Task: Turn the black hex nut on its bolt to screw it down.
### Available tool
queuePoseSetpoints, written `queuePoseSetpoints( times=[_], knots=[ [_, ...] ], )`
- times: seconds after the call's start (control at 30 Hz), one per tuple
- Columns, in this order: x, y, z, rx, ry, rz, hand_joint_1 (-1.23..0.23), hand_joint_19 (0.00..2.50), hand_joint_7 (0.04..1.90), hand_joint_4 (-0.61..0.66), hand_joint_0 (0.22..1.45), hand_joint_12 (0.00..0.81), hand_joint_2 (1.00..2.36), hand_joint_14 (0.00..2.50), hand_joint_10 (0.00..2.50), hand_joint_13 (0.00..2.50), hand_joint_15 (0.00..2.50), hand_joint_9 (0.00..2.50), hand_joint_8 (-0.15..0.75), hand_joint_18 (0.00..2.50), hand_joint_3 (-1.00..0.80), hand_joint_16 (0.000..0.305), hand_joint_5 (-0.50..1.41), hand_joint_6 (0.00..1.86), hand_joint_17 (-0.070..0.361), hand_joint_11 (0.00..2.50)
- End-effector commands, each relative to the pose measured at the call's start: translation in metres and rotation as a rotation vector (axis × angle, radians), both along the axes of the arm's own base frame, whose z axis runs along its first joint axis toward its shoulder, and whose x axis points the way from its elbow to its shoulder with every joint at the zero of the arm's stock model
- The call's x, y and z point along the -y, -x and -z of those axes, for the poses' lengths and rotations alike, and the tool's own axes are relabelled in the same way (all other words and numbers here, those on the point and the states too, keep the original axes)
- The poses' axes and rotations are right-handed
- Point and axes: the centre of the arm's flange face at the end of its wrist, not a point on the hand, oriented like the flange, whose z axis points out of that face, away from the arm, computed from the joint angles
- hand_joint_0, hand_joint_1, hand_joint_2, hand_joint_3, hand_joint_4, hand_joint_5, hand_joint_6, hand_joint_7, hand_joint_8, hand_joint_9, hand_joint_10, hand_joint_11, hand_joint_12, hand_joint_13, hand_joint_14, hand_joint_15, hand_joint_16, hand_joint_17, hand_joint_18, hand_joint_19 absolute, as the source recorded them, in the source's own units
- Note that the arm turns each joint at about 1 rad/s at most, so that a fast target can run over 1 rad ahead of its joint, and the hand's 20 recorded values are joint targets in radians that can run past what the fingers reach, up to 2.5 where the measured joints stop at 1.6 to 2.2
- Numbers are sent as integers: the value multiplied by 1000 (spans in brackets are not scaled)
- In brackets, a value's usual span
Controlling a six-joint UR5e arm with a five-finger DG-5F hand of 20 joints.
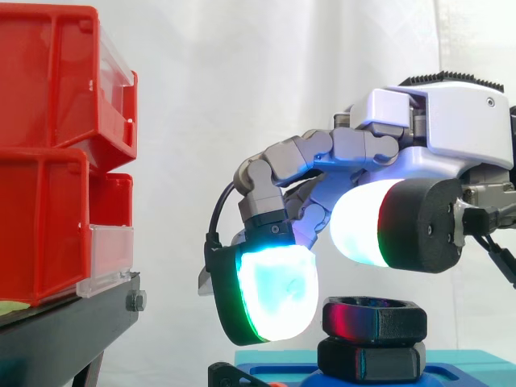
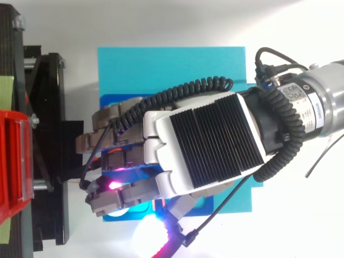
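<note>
From the side, one black nut [image 1: 375, 317] sat level on top of a second black hex piece [image 1: 371, 360]. That made two six-sided pieces in one stack. The nut's axis stood upright, its opening faced up and its flat faces looked outward. The stack rose from a blue block [image 1: 463, 360] at the bottom edge. The hand [image 1: 451, 121] reached in from the right and hung just above and beside the nut. Its fingers were not pinching the nut. To the left, well apart from the nut, two red bins, an upper one [image 1: 48, 81] and a lower one [image 1: 40, 226], were stacked on a black stand [image 1: 72, 322].

From above, the block showed as one blue rectangle [image 2: 161, 70] lying on the white table [image 2: 161, 21], with its long sides running top to bottom. The hand [image 2: 204, 142] lay across the block's middle, over where the stack stood. The arm [image 2: 322, 102] came in from the right edge. One red bin [image 2: 13, 161] showed at the left edge, with the stand [image 2: 48, 107] between it and the block.
</note>
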Motion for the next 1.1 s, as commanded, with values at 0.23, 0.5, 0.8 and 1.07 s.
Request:
queuePoseSetpoints(
  times=[0.23,0.5,0.8,1.07],
  knots=[
    [9,1,1,-1,3,7,-310,567,1397,-28,539,323,1000,8,10,690,182,1017,284,550,-500,44,41,508,99,270],
    [27,5,2,-4,7,2,-312,561,1441,-3,540,320,1000,8,10,699,185,1037,280,552,-500,44,41,507,99,277],
    [53,11,2,-11,13,-4,-313,568,1453,17,540,319,1000,8,10,703,176,1049,279,552,-500,44,41,506,98,274],
    [82,18,2,-4,20,-14,-313,576,1457,25,540,321,1000,8,10,700,178,1042,275,549,-500,44,41,505,99,276]
  ],
)
